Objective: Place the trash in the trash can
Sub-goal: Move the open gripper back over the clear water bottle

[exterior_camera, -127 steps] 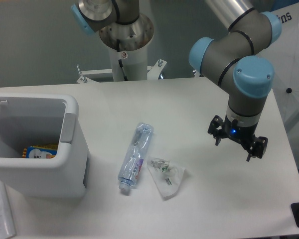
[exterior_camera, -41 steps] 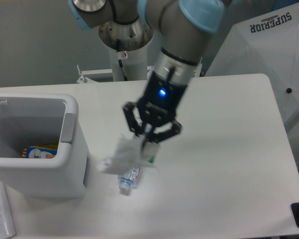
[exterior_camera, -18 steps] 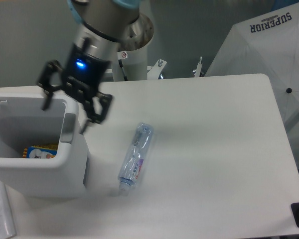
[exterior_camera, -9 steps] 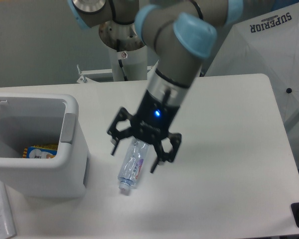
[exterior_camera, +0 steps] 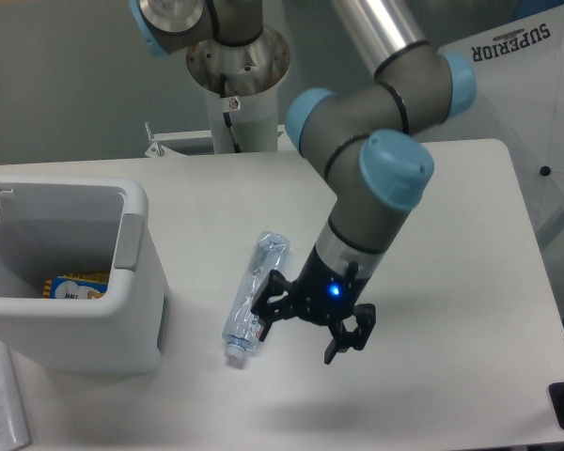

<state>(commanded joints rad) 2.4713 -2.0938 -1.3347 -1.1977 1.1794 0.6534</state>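
one crushed plastic bottle (exterior_camera: 255,298) is lying on one white table (exterior_camera: 432,235). one light-grey trash can (exterior_camera: 68,272) is standing at the table's left side, and one colourful packet (exterior_camera: 75,287) is showing on its floor (any other contents are hidden by the walls). one robot arm (exterior_camera: 376,160) is reaching over the table, carrying one gripper (exterior_camera: 309,324) with two fingers. one round arm base (exterior_camera: 235,66) is standing behind the table. one white cover with dark lettering (exterior_camera: 508,85) is sitting at the right.

White table (exterior_camera: 470,235); grey wall (exterior_camera: 66,75) behind; white "SUPERIOR" sheet (exterior_camera: 531,94) right.
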